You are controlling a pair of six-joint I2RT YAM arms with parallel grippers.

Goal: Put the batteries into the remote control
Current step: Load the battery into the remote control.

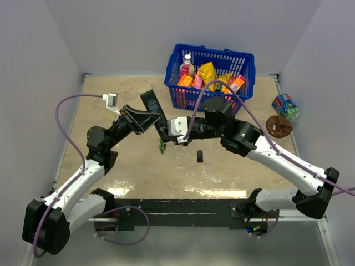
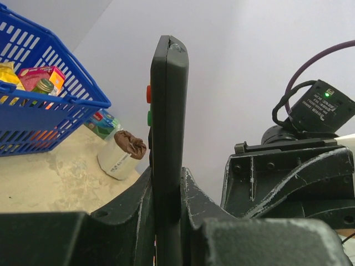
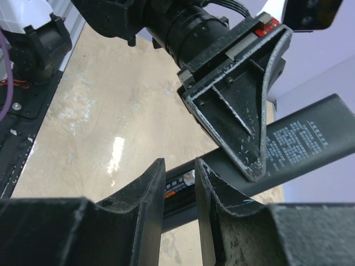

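Your left gripper (image 2: 166,191) was clamped on the remote control (image 2: 169,111), holding it clear of the table (image 1: 127,166). Your right gripper (image 3: 179,177) stood narrowly parted at the remote's end; whether it gripped, I couldn't tell.

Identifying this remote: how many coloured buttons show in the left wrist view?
2. An orange button sits on the left edge of the remote, with a green button just below it. Others may be hidden on the face turned away.
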